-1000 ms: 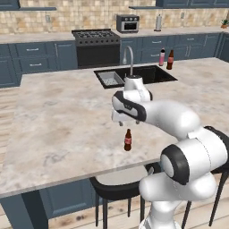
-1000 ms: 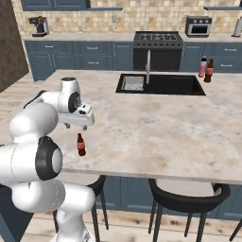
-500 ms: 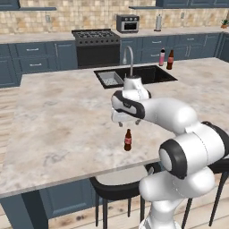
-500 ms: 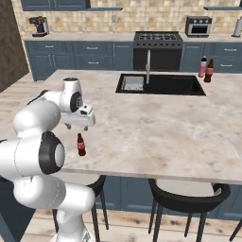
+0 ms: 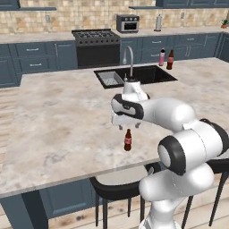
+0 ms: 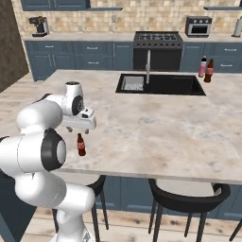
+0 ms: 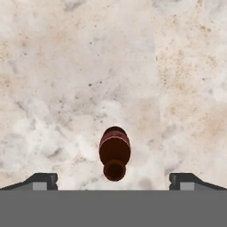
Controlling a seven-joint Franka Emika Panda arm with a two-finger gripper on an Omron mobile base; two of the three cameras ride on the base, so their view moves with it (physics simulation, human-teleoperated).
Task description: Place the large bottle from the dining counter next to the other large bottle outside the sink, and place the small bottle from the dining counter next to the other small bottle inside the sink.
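One small brown bottle upright near the marble counter's near edge, gripper just above it with jaws spread wide and nothing held, bottle cap between the fingertips in the hand view, sink far behind, two bottles right of it.

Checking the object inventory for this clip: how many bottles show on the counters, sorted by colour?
Dark brown bottles: 2, one under the gripper at the near edge, one beside the sink
Pink bottles: 1, next to that far brown one
Total: 3
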